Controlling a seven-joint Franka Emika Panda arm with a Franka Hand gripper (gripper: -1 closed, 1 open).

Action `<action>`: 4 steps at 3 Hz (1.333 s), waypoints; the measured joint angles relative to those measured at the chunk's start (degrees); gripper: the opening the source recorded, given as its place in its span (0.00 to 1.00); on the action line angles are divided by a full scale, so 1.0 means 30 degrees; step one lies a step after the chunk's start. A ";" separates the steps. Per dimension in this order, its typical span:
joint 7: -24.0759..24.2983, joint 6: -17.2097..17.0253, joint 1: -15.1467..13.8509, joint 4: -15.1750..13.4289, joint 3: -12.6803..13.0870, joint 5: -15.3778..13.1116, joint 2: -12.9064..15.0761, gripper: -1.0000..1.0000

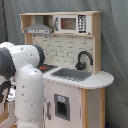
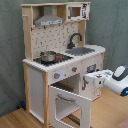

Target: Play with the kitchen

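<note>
Kitchen [image 2: 55, 70] fills frame centre in both exterior views, oven door [image 2: 70, 102] hanging open. Rigid panels, light, hinged parts delicate; grip door's top edge. Gripper [image 2: 88, 80] mid-right; jaws' state unreadable.

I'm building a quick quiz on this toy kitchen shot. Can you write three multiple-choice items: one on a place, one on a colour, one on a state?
1. Where does the pot sit in the second exterior view?
A. in the sink
B. on the stovetop
C. on the floor

2. What colour is the faucet?
A. black
B. red
C. white

3. How is the oven door?
A. shut flat
C. removed
B. swung open

Answers:
1 B: the pot rests on the dark stovetop, to the second exterior view's left of the sink.
2 A: its curved neck shows black in both exterior views.
3 B: the door stands out from the kitchen front, near the gripper.
</note>
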 joint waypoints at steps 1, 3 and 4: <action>-0.1457 0.0261 -0.0482 0.0104 -0.0060 -0.1235 0.0097 1.00; -0.1078 0.2611 -0.2289 0.0033 -0.0606 -0.4174 -0.0013 1.00; 0.0052 0.3844 -0.3025 -0.0064 -0.1215 -0.5302 -0.0090 1.00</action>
